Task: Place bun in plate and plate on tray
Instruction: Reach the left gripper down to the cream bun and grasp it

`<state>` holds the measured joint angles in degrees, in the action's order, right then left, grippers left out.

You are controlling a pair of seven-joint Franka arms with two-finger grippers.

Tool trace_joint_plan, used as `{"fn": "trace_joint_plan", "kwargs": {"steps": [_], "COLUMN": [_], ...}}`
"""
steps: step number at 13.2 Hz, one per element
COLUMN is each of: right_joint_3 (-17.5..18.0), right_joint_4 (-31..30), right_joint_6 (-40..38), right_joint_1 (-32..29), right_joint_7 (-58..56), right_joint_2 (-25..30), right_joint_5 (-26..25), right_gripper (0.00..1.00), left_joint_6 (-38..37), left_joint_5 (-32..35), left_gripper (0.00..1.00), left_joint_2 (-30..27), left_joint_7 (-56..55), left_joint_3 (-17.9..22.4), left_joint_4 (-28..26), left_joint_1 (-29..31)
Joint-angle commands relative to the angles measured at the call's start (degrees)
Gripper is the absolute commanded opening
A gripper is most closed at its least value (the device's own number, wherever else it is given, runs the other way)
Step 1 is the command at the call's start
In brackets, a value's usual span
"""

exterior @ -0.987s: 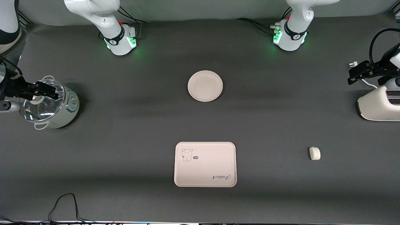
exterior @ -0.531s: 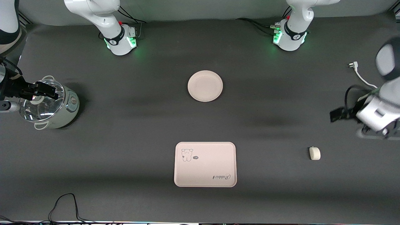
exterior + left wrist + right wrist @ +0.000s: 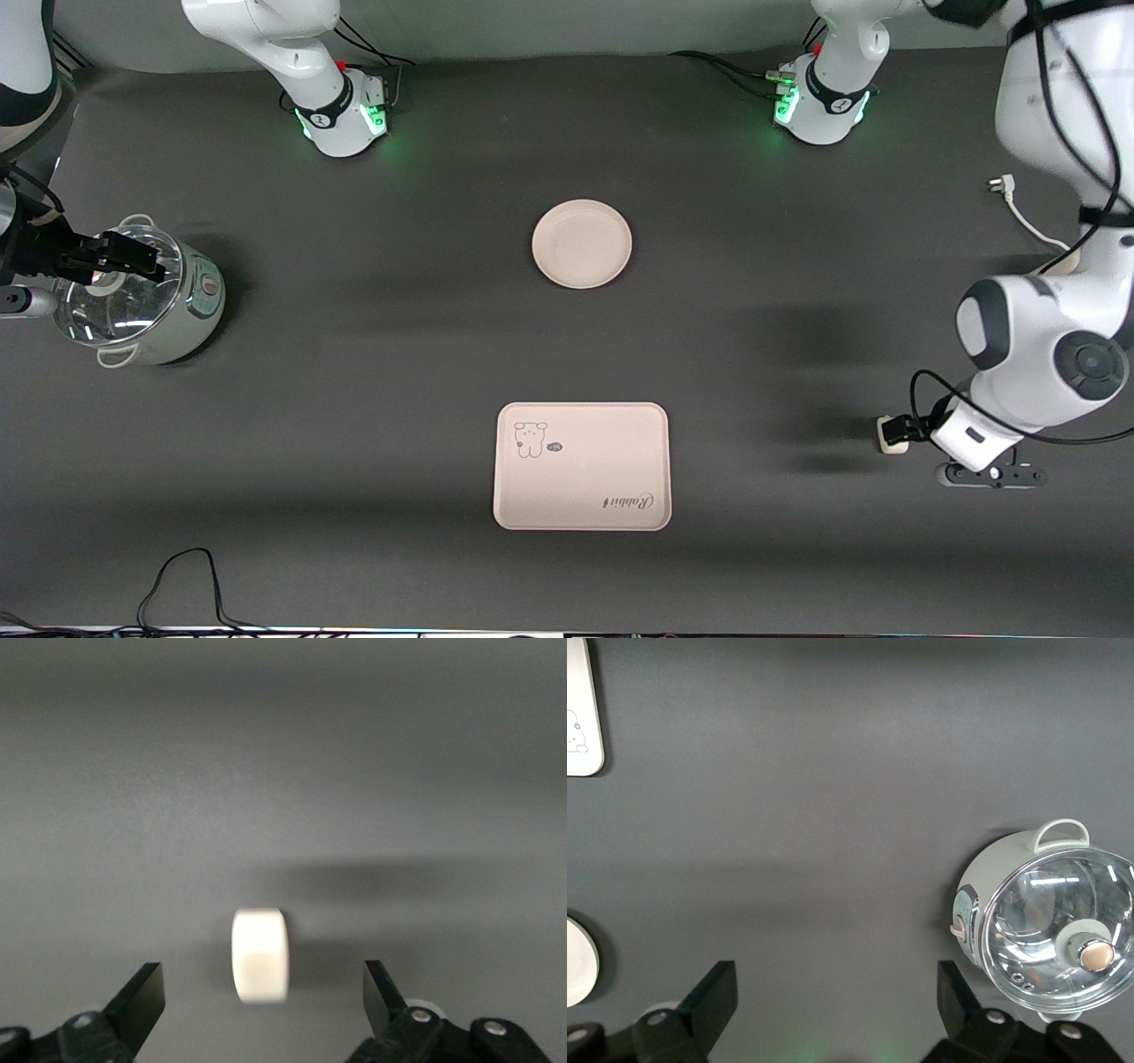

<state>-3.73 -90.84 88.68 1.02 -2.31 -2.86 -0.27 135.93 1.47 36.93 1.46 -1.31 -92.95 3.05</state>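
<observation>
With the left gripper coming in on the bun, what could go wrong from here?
1. The left gripper is open with the bun between its fingers; closing could nudge the smooth piece aside.
2. The plate lies far from the bun, so a weak pinch could drop it on the way.
3. The right gripper waits over the pot; no conflict seen.
</observation>
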Motion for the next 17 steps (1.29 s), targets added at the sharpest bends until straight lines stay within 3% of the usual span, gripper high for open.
{"fn": "trace_joint_plan", "kwargs": {"steps": [1,3,5,8,12,15,17], "right_joint_3": [-0.5,-0.5,-0.5,-0.5,-0.5,-0.5,-0.4], "right_joint_4": [-1.1,-1.1,-1.1,-1.1,-1.1,-1.1,-1.1], "right_joint_6": [0.5,0.5,0.4,0.4,0.4,0.4,0.4], "right_joint_1": [0.7,0.6,0.7,0.6,0.7,0.7,0.7], "right_joint_7": [-1.3,-1.3,-1.3,-1.3,-1.3,-1.3,-1.3], "right_joint_2": [1.2,1.2,1.2,1.2,1.2,1.2,1.2], "right_joint_5": [-1.2,-1.2,-1.2,-1.2,-1.1,-1.2,-1.2], "right_gripper": [1.0,1.0,1.0,1.0,1.0,1.0,1.0], "left_joint_6": [2.5,2.5,1.7,1.3,0.8,-4.4,-12.5], "left_joint_5": [-0.1,-0.1,-0.1,-0.1,-2.1,-2.1,-2.0], "left_gripper": [1.0,0.99,0.85,0.4,0.01,0.05,0.05], "left_joint_2": [4.0,5.0,5.0,5.0,5.1,3.4,0.7], "left_joint_7": [-0.9,-2.5,-3.8,-3.7,-3.8,-4.0,-4.0], "left_joint_3": [-0.1,-0.2,-0.2,-0.3,-0.4,-0.4,-0.5], "left_joint_4": [1.5,1.4,1.1,1.1,0.8,2.9,5.9], "left_joint_1": [0.6,0.6,0.5,0.6,0.5,-0.2,-1.0]}}
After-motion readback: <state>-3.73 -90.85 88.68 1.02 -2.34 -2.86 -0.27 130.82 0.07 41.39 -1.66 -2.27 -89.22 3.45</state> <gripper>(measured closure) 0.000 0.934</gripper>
